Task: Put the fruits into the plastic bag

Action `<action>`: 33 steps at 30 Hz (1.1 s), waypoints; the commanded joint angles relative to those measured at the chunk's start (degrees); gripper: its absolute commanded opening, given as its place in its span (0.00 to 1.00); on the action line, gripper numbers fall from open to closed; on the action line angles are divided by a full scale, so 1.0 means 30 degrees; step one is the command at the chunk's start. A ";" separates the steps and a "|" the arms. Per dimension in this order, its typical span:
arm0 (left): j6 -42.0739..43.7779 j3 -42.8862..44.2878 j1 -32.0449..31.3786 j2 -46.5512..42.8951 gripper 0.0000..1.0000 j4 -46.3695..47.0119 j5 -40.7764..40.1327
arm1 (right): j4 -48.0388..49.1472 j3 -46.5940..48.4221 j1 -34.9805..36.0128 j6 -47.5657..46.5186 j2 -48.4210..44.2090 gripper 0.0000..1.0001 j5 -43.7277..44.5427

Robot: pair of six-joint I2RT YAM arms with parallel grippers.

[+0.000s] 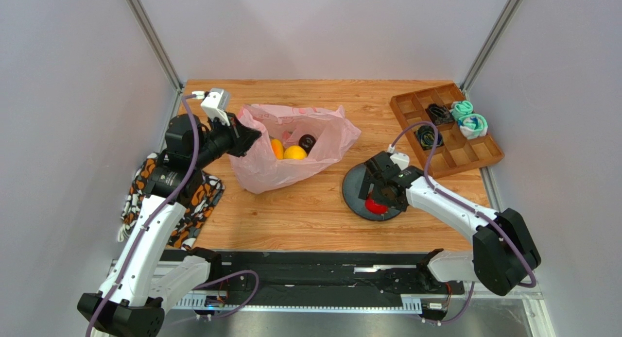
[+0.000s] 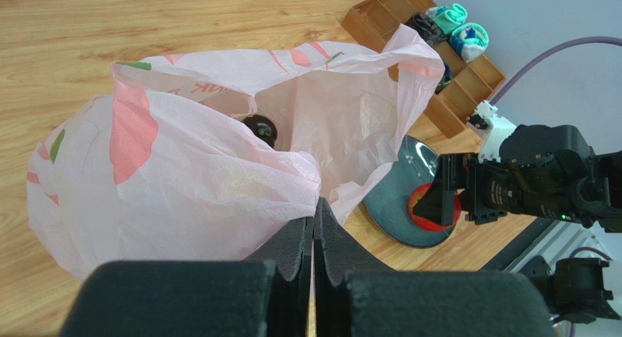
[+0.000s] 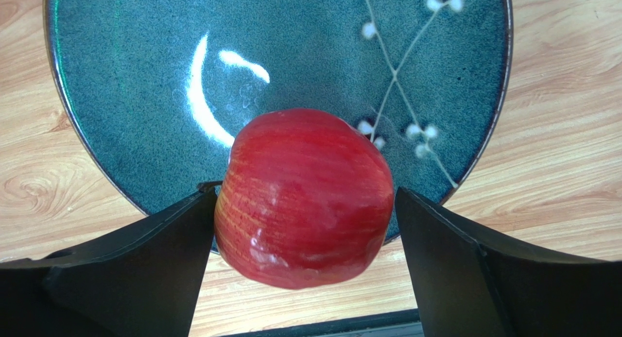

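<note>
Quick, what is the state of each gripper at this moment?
Left gripper: shut, pinching the edge of the plastic bag.
Right gripper: open, jaws on both sides of the red apple.

Left hand (image 2: 314, 219) shut, seemingly raised; right hand (image 3: 304, 195) spread wide.

pink plastic bag (image 1: 266, 171), red apple (image 1: 375, 205) on plate (image 1: 355, 190)

I counted one pink plastic bag (image 1: 263, 173), one red apple (image 3: 303, 198), two yellow-orange round fruits (image 1: 295, 153), one dark ball (image 1: 307, 141), one dark plate (image 3: 146, 75), one wooden tray (image 1: 485, 158), four coiled bundles (image 1: 438, 113), one patterned cloth (image 1: 201, 200) and two robot arms (image 1: 146, 235).
</note>
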 commanded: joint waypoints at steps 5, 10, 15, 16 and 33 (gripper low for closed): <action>0.0070 0.0742 0.0080 -0.0159 0.00 0.0493 0.0099 | 0.1232 -0.0149 -0.0039 -0.0142 0.0509 0.88 0.0555; 0.0071 0.0742 0.0079 -0.0130 0.00 0.0464 0.0099 | 0.1379 -0.0441 0.0020 -0.0404 -0.0310 0.70 0.0993; 0.0100 0.0771 0.0079 -0.0189 0.00 0.0463 0.0041 | 0.2461 -0.1232 -0.0009 -0.0902 -0.2155 0.53 0.0819; 0.0129 0.0771 0.0079 -0.0189 0.00 0.0464 0.0041 | 0.2666 -0.1495 0.0020 -0.1164 -0.2419 0.52 0.0702; 0.0100 0.0771 0.0079 -0.0130 0.00 0.0463 0.0099 | 0.6884 0.2360 0.2596 -0.5439 -0.4592 0.38 -0.0997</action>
